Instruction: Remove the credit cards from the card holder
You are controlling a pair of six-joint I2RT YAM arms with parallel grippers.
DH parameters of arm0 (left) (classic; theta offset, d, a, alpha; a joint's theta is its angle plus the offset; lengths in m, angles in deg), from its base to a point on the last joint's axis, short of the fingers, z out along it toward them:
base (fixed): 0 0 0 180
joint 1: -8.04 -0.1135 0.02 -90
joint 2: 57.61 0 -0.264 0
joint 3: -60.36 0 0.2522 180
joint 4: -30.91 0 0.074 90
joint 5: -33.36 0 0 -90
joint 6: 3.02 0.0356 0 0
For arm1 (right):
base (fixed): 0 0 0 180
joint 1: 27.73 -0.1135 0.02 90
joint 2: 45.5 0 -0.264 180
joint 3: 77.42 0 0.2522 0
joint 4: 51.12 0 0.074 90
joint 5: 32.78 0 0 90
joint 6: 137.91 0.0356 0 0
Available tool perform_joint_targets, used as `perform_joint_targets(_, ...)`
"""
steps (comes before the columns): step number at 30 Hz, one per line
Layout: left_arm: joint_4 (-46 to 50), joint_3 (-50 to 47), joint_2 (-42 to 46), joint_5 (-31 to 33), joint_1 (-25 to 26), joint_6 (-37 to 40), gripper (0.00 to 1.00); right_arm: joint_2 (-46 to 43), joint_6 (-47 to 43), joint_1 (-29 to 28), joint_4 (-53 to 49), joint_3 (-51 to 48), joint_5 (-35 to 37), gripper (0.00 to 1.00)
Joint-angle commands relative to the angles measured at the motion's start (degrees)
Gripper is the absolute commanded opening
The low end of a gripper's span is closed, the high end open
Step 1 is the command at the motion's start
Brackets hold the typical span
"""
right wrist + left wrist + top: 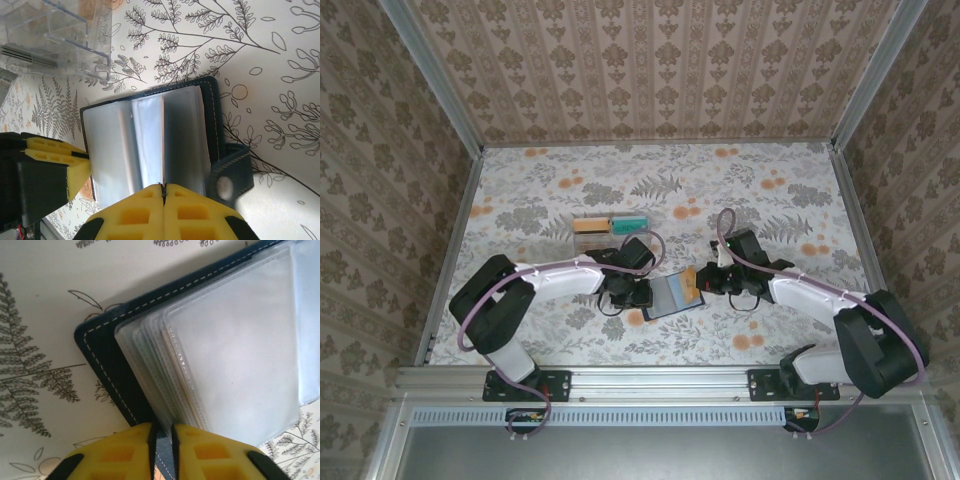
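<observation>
Card holder (672, 296): one, open at frame centre on the tabletop (770, 200). My left tool (162, 432), narrow, is slightly open at its cover. My right tool (163, 189) is clamped on one orange-yellow credit card. Above centre: one orange-yellow credit card (588, 226) and one teal credit card (630, 223).

The card holder (672, 296) is dark navy with white stitching and frosted clear sleeves (240, 350). Beyond it lie an orange-yellow card (590, 226) and a teal card (632, 223), on a cream table (550, 190) patterned with grey ferns and orange blossoms.
</observation>
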Motion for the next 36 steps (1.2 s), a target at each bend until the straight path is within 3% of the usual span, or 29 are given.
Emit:
perform_joint_targets(1, 1.8, 2.3, 3.5, -1.7, -0.8, 1.3, 0.28, -2.9, -1.2, 0.3, -4.1, 2.2, 1.4, 0.0)
perform_joint_targets(3, 2.5, 3.2, 6.1, -1.5, -1.7, 1.4, 0.36, -4.3, -0.9, 0.3, -4.7, 3.1, 1.4, 0.0)
perform_joint_targets(7, 1.9, 3.3, 11.5, -1.0, -4.4, 0.9, 0.42, -6.2, -0.7, 0.2, -6.2, 5.8, 1.1, 0.0)
perform_joint_targets(10, -0.6, 2.0, 16.2, -0.4, -7.0, -0.6, 0.62, -6.9, -0.4, 0.2, -6.5, 7.8, 1.0, 0.0)
perform_joint_targets(12, -2.5, 0.7, 19.1, 0.0, -9.5, -2.5, 0.66, -7.2, 0.5, 0.2, -5.5, 8.9, 0.9, 0.0)
perform_joint_targets(16, -8.0, -2.6, 24.7, -1.4, -14.0, -3.0, 0.66, -7.7, 2.1, 0.0, -2.1, 10.6, 0.3, 0.0)
perform_joint_targets(21, -16.5, -5.2, 26.1, -15.4, -22.1, -6.2, 0.63, -8.0, 4.6, -0.3, 4.7, 12.1, -0.6, 0.0)
perform_joint_targets(24, -18.8, -4.8, 25.6, -17.5, -22.6, -6.6, 0.57, -7.4, 5.7, -0.4, 7.8, 13.2, -2.1, 0.0)
perform_joint_targets(29, -32.8, -5.2, 21.7, -26.5, -23.4, -13.8, 0.49, -5.5, 9.2, -0.3, 15.6, 14.4, -7.2, 0.0)
perform_joint_targets(36, -34.3, -2.0, 18.0, -30.3, -24.1, -14.0, 0.39, -2.2, 14.2, -0.3, 24.8, 15.8, -10.9, 0.0)
